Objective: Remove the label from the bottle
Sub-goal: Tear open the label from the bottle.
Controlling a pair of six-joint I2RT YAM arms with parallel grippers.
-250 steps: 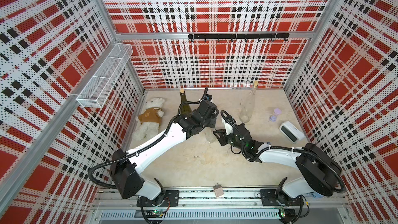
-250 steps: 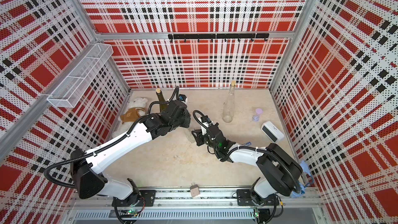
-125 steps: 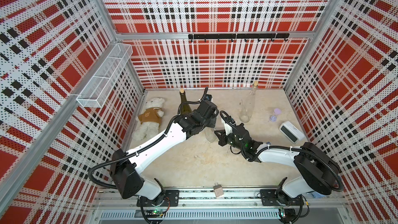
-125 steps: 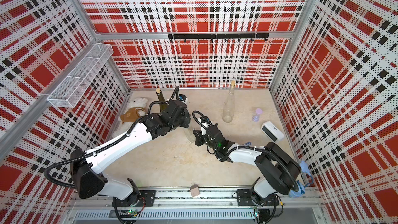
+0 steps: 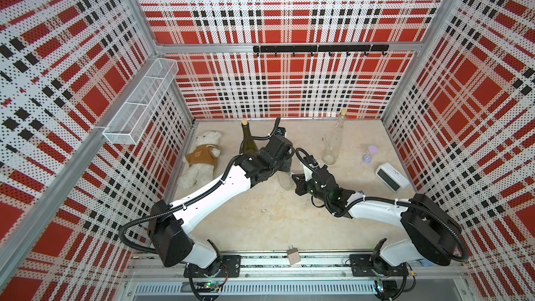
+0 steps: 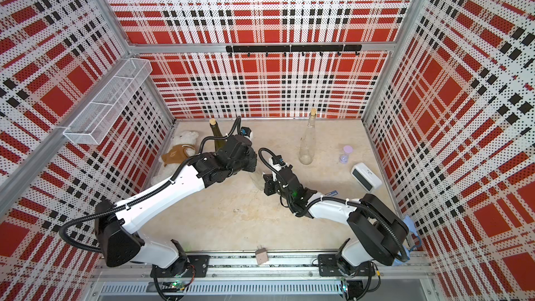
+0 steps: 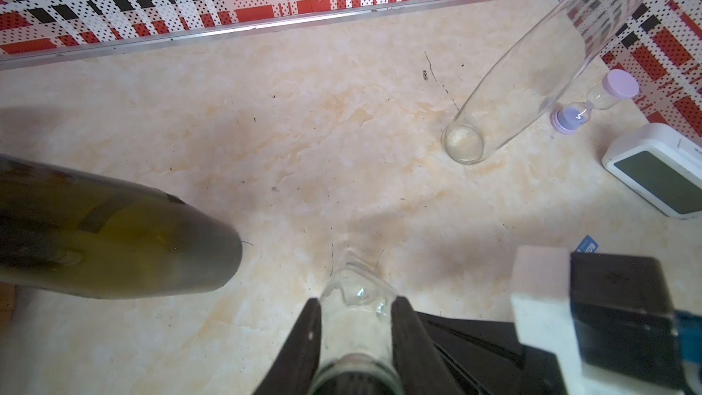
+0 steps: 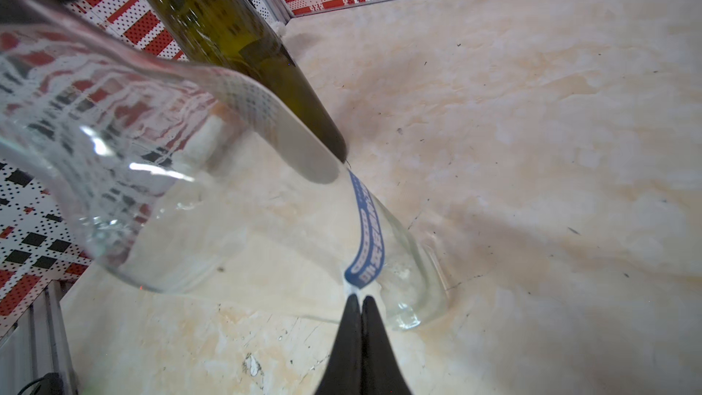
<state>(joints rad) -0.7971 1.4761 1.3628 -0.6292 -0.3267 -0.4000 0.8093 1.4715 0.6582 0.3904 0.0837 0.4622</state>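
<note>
In both top views the clear glass bottle [image 5: 285,181] sits on the table [image 5: 260,215] between the two arms. Left wrist view: the left gripper [image 7: 357,300] clamps its neck. Right wrist view: the right gripper [image 8: 361,298], tips pressed together, pinches the lower end of the blue label [image 8: 370,229] — most of it looks stuck on, so the peel is barely started.

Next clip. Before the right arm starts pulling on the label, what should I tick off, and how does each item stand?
1. Left gripper shut on clear bottle neck: ok.
2. Right gripper shut on blue label lower end: ok.
3. Label lifted off glass: not ok, the strip follows the glass.
4. Bottle base resting on table: cannot tell.
5. Green bottle out of pull path: ok, it stands beyond the held bottle from the right gripper.
</note>
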